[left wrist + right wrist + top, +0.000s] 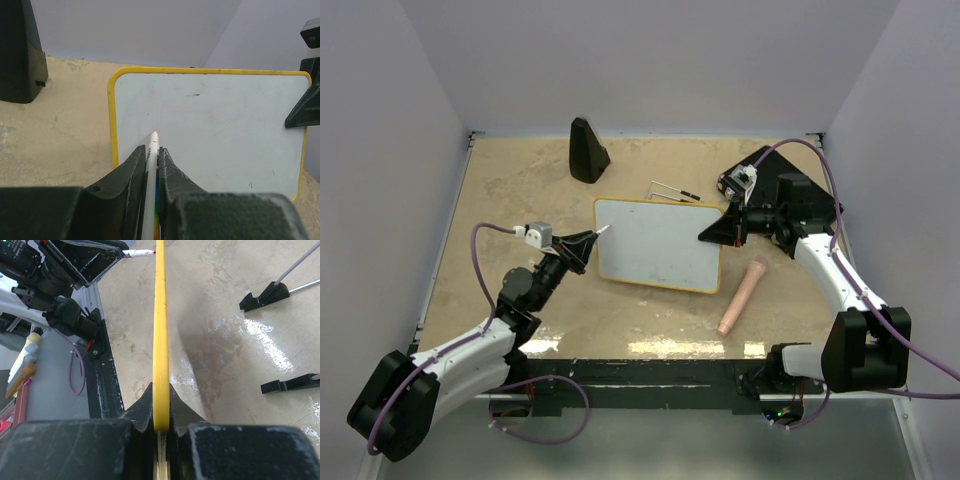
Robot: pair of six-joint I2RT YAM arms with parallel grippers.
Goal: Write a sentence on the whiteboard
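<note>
The left gripper (582,247) pinches a red-tipped marker (153,145) at the left part of the whiteboard (660,245); whether the tip touches it is unclear. The whiteboard sits between both grippers, and the right gripper (161,415) is clamped on its right edge.

We count one whiteboard (660,245), one marker (154,139), one black wedge (587,152), one beige stick (742,296), two black-footed rods (264,296) (287,385), two arms (left arm (470,355), right arm (825,265)), two grippers (left gripper (151,157), right gripper (161,405)), on one table (520,190).
</note>
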